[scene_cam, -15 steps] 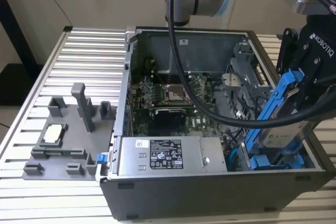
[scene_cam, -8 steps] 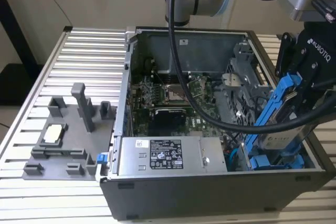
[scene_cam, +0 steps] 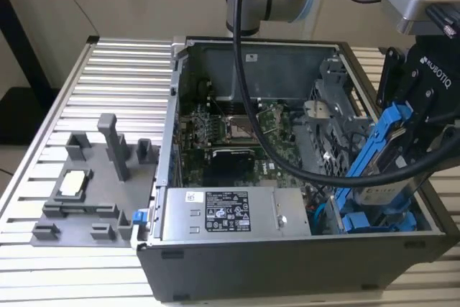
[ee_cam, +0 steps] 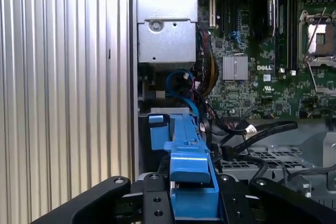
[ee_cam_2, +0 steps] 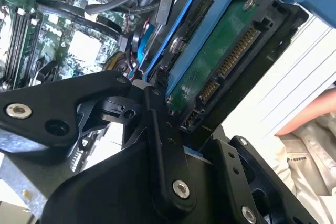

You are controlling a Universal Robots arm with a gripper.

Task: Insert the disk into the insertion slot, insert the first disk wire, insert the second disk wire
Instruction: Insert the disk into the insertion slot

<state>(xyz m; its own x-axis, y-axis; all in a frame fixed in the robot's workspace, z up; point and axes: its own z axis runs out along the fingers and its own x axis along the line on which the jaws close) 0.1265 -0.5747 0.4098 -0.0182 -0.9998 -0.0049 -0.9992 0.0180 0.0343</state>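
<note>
In the exterior view my gripper point(scene_cam: 408, 131) is shut on the disk point(scene_cam: 379, 170), a silver-grey drive in a bright blue carrier. The disk hangs steeply tilted over the open computer case's near right corner. Its low end is just above the insertion slot point(scene_cam: 377, 222), whose blue rails show below it. In the second wrist view the disk point(ee_cam_2: 220, 61) shows its green board and connectors between my black fingers point(ee_cam_2: 157, 124). In the first wrist view the blue carrier point(ee_cam: 190, 169) sits in my gripper point(ee_cam: 191, 205). A blue wire point(ee_cam: 181, 80) loops beside the slot.
The grey power-supply box point(scene_cam: 223, 213) lies along the case's front wall, with the motherboard point(scene_cam: 230, 127) behind it. The perforated cage point(scene_cam: 327, 124) stands behind the slot. My arm's black cable point(scene_cam: 287, 159) crosses the case. A grey fixture point(scene_cam: 93, 185) rests on the ribbed table. A person's sleeve point(ee_cam_2: 312, 145) is nearby.
</note>
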